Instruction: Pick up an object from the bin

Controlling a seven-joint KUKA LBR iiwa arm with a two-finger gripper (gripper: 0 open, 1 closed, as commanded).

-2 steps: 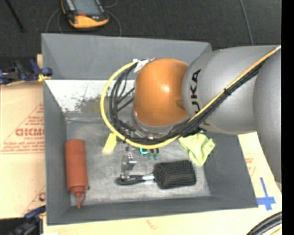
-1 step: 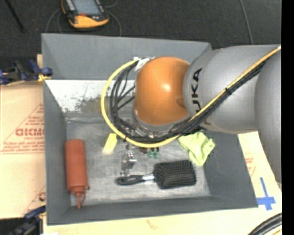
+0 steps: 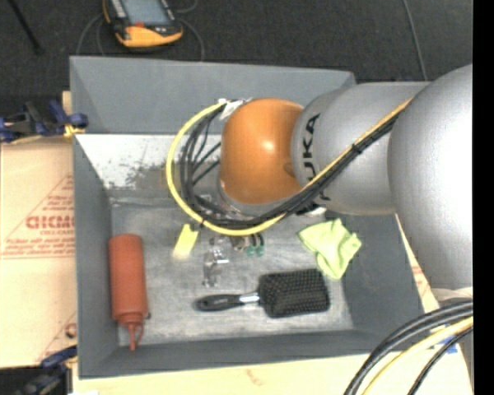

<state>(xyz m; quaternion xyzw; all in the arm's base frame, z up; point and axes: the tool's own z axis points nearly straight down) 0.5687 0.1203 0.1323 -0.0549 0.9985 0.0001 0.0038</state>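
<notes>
In the middle of the grey metal bin, under the arm's orange wrist cover and its loop of yellow and black cables, the fingers point down at the bare floor. From this angle it is not possible to tell whether they are open or closed.

Just below their tips lies a black hairbrush. Its handle points towards them and its bristled head is off to their right. A small yellow block lies close by, up and to their left. A small green piece sits just to their upper right, partly under the wrist. Farther right is a crumpled yellow-green cloth. Well to the left, a red squeeze bottle lies along the bin's side wall with its nozzle towards the near wall.
</notes>
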